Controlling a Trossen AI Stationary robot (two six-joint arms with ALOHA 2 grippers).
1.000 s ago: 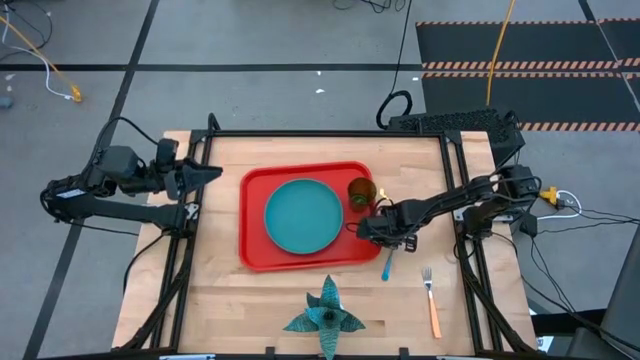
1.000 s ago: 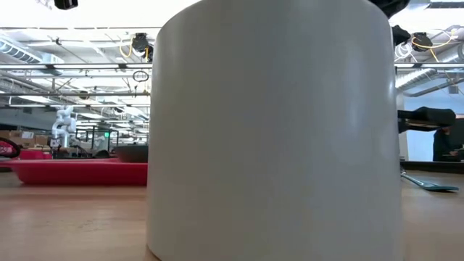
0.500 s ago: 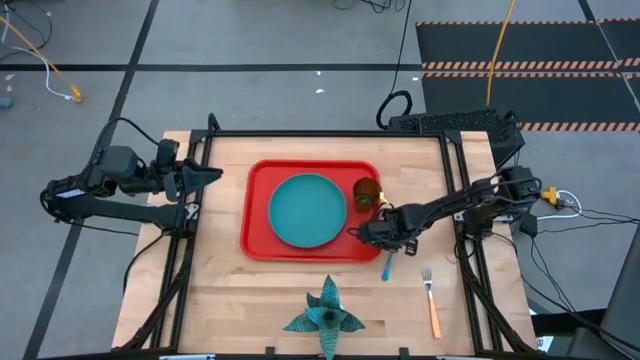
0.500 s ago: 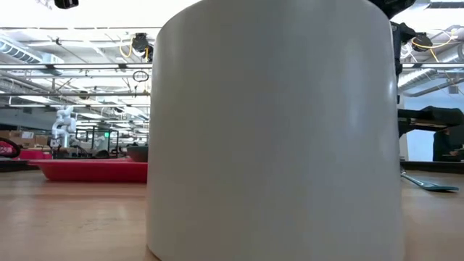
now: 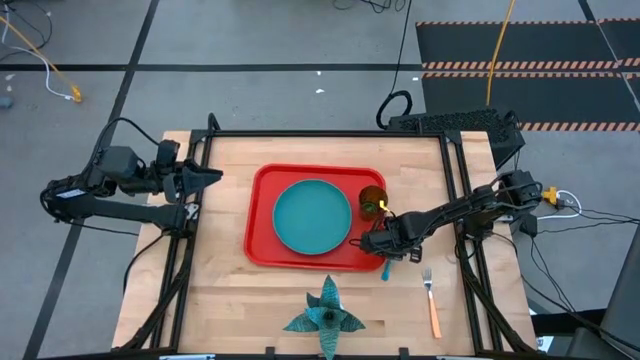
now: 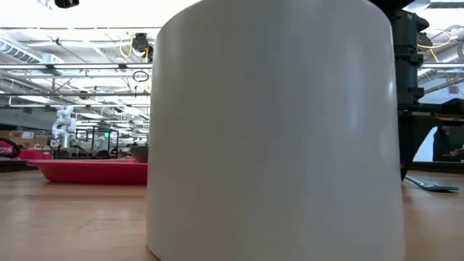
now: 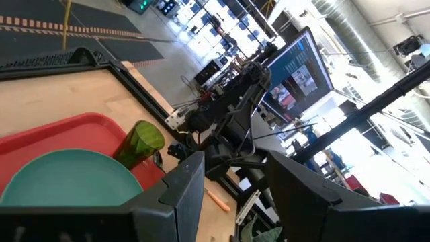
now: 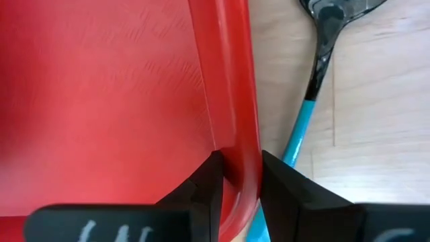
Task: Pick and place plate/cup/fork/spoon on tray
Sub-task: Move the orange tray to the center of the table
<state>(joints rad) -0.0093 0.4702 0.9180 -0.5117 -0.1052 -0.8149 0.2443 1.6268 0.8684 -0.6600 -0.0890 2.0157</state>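
**Right tool clamped on the tray rim**

While the left tool point(image 5: 212, 173) waits with fingers apart at the left of the high frame, the right tool point(image 8: 235, 176) pinches the raised rim of the glossy red tray point(image 5: 262, 215) near its lower right corner. The plain teal plate point(image 5: 312, 216) and translucent olive-green cup point(image 5: 373, 198) sit inside. The blue-handled spoon point(image 8: 310, 107) lies just beside the rim; the orange-handled fork point(image 5: 432, 305) lies lower right on the surface point(image 5: 220, 290). No readable writing.

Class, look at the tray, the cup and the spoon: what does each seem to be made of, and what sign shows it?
Tray: likely red plastic; faintly textured, moulded rounded rim.
Cup: probably green translucent plastic or glass; light passes through.
Spoon: dark metal bowl and neck with dull sheen; light blue handle, likely plastic.
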